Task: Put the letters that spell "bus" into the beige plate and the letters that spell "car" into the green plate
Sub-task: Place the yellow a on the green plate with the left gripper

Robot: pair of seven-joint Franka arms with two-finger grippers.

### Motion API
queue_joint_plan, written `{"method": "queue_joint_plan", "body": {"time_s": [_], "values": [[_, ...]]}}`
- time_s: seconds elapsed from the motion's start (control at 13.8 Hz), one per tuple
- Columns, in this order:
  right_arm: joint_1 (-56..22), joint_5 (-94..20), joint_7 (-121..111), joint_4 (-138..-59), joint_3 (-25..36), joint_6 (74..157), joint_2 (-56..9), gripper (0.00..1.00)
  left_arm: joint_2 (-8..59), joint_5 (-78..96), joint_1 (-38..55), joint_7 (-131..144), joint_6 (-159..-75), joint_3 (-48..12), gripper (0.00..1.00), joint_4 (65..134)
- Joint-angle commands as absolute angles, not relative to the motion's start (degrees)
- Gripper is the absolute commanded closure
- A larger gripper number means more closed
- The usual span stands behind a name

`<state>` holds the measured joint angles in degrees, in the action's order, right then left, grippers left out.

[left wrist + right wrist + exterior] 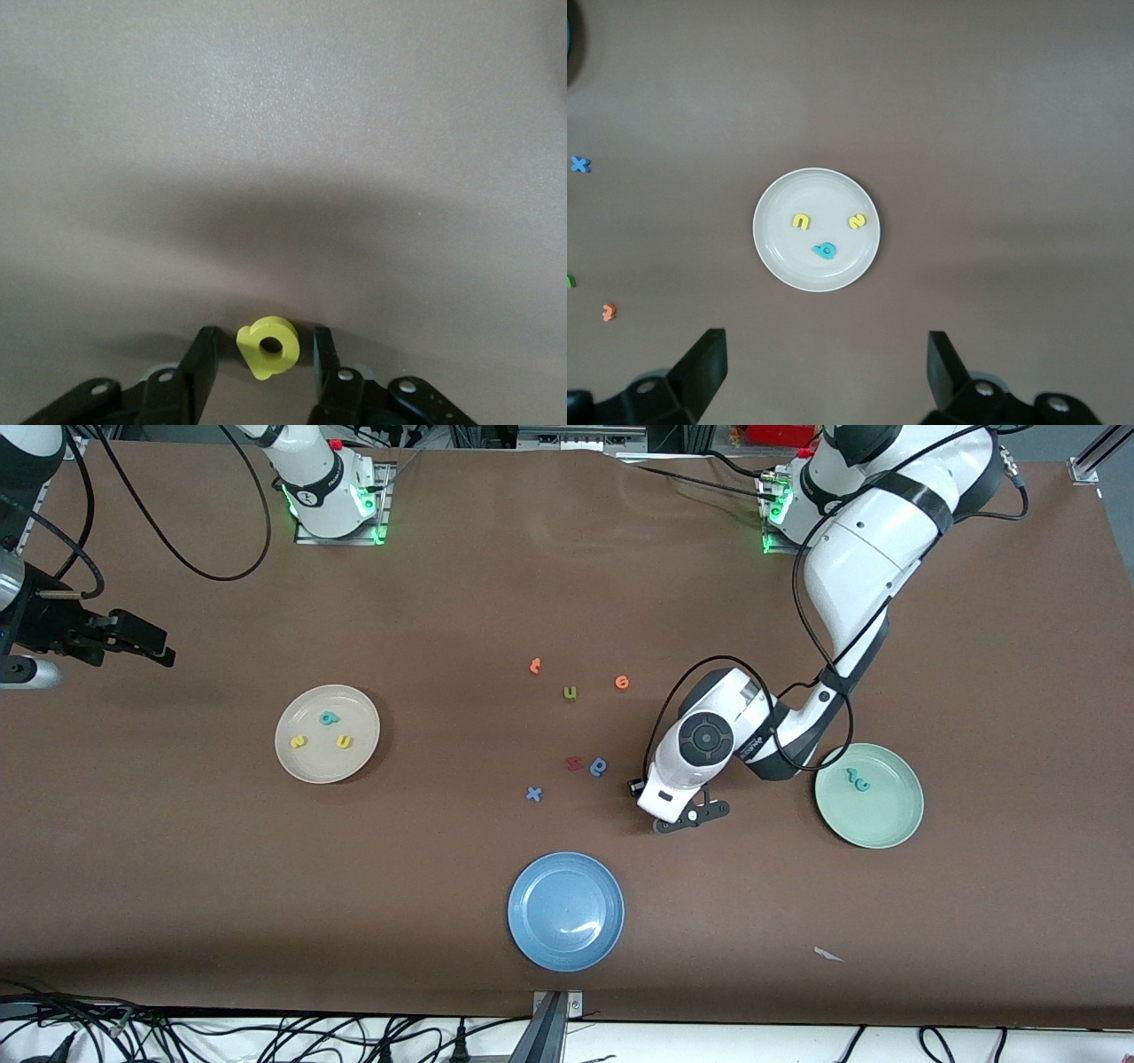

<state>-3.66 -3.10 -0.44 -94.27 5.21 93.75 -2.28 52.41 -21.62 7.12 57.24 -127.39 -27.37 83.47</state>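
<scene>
Brown table (177, 868), with a blue plate (565, 911) at its camera-side edge taken as the reference. Left arm: reached down toward the left arm's end from the blue plate. Right arm: held waiting toward the right arm's end. Beige plate (306, 766): farther from the front camera than the blue plate, toward the right arm's end. Green plate (886, 824): farther than the blue plate, toward the left arm's end. Left gripper (689, 819): lowered over bare table between the blue and green plates, jaws closing, set either side of the yellow a (268, 347) with narrow gaps showing. Right gripper (133, 642): over the table, spread wide, nothing held. In the beige plate: teal b (329, 717), yellow s (299, 740), yellow u (344, 741). In the green plate: two teal letters (857, 779), close together. Loose on the table, farther than the blue plate: blue x (533, 794), blue b/q letter (599, 766), red letter (573, 763), olive-green u (570, 693), two orange letters (535, 665).
</scene>
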Motion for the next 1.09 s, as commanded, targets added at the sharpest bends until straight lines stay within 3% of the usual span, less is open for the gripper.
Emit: {"method": "queue_joint_plan", "body": {"time_s": [0.0, 0.44, 1.02], "values": [[-2.72, -2.46, -0.61, -95.80, 3.78, 93.96, -0.97, 0.00, 53.26, -21.01, 8.17, 57.66, -127.00, -26.72, 0.62, 81.47], [-3.43, -0.54, -0.26, -95.54, 3.52, 94.39, -1.05, 0.00, 52.65, -21.09, 7.82, 57.39, -126.65, -26.72, 0.84, 81.47], [-3.60, 0.00, -0.26, -95.45, 3.52, 94.04, -1.05, 0.00, 45.36, -21.53, -5.08, 29.41, -112.25, -27.07, 0.88, 81.30]]}}
